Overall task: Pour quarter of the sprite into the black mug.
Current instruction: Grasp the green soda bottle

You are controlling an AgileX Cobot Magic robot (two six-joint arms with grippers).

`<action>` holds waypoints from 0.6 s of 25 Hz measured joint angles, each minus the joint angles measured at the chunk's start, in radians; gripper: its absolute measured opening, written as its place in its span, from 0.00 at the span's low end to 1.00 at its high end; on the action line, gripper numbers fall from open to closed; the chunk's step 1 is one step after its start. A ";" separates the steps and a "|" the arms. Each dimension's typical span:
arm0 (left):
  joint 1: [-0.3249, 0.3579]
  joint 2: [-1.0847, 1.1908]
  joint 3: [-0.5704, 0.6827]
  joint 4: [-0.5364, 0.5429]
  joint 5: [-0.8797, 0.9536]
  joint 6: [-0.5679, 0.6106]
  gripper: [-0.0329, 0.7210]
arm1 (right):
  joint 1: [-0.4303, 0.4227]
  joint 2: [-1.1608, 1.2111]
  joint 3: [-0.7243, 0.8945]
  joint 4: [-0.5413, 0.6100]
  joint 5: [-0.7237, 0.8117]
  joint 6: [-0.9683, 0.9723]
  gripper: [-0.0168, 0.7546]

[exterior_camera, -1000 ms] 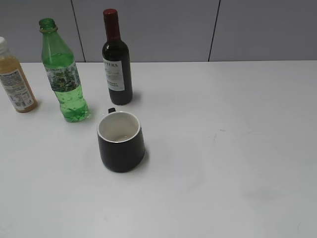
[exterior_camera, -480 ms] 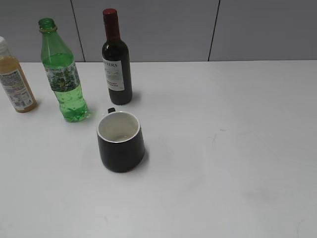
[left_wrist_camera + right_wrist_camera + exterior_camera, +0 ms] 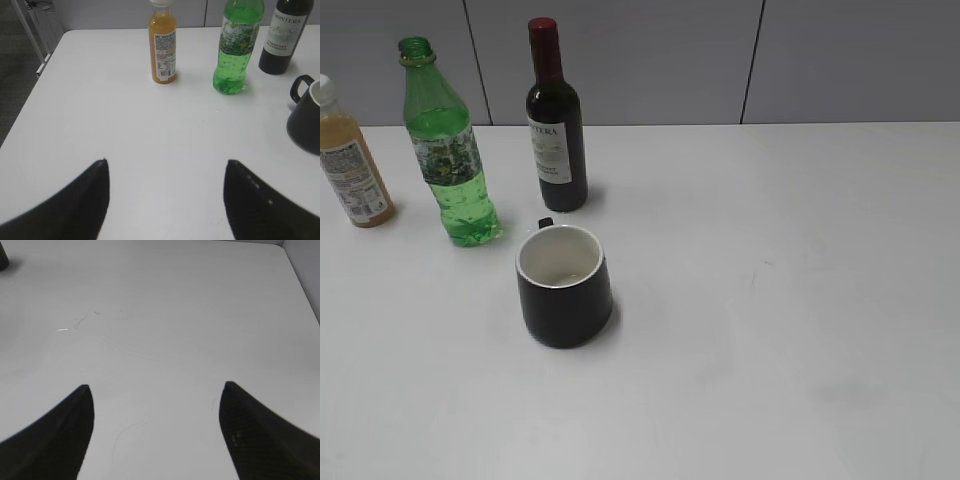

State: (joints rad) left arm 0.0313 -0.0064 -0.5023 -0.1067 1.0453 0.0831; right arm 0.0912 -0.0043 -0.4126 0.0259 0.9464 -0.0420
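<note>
Both sets of fingers, left (image 3: 166, 172) and right (image 3: 156, 395), spread wide and hold nothing. Sprite (image 3: 447, 150) stands capped near the surface's (image 3: 800, 300) far left corner, black mug (image 3: 563, 285) nearby.

The sprite (image 3: 448, 150) is showing clear green plastic with a glossy, bumpy lower body and a printed label band. The black mug (image 3: 564, 288) is looking matt outside and smooth white within, and the counter (image 3: 790, 300) is appearing smooth, matt white, faintly scuffed.

Left claw (image 3: 166, 162) with two matte black tapered fingers, right claw (image 3: 156, 385) likewise black, pointed tips
</note>
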 joint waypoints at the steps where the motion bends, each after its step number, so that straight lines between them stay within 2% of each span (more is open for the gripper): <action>1: 0.000 0.000 0.000 0.000 0.000 0.000 0.76 | 0.000 0.000 0.000 0.000 0.000 0.000 0.79; 15: 0.000 0.000 0.000 0.000 0.000 0.000 0.76 | 0.000 0.000 0.000 0.000 0.000 0.000 0.79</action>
State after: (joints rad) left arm 0.0313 -0.0064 -0.5023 -0.1067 1.0453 0.0831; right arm 0.0912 -0.0043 -0.4126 0.0259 0.9464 -0.0420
